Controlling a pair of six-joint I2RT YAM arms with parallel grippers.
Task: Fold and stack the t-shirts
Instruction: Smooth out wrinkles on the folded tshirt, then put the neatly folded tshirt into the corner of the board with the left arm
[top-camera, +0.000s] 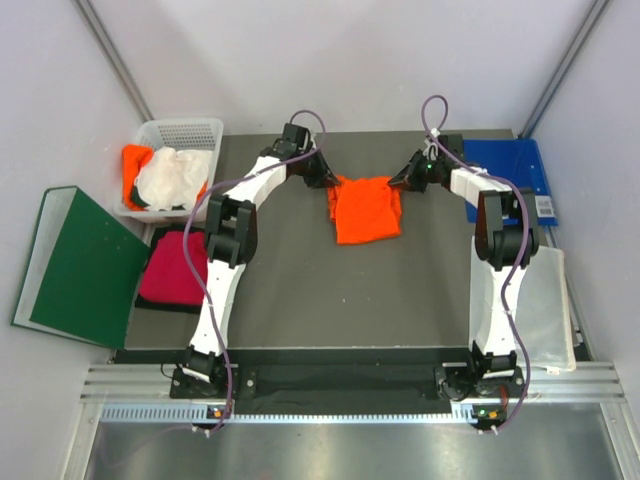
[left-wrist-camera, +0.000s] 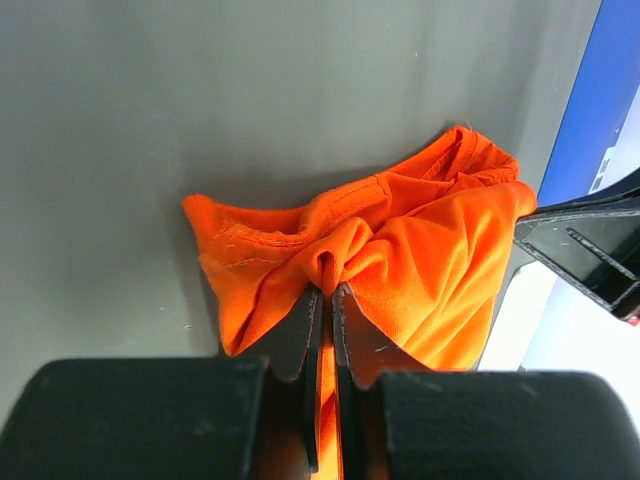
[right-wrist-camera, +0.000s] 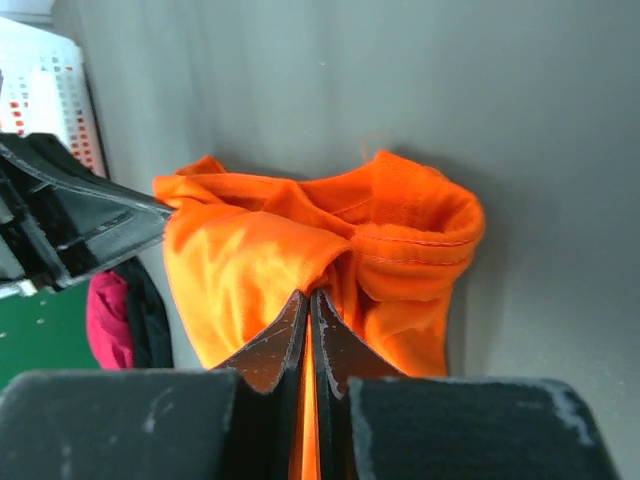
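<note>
Orange t-shirt (top-camera: 366, 212), bunched on grey table (top-camera: 300, 300): left gripper (left-wrist-camera: 326, 290) and right gripper (right-wrist-camera: 308, 293) each pinched closed on an upper corner.

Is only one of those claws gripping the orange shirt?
No, the left gripper and the right gripper are each shut on a bunched fold of the orange shirt.

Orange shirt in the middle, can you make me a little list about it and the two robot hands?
shirt: orange t-shirt, bunched up between both grippers
left gripper: shut on its left side
right gripper: shut on its right side
basket: white shirt and second orange shirt inside
pink shirt: lying beside the green binder
</note>
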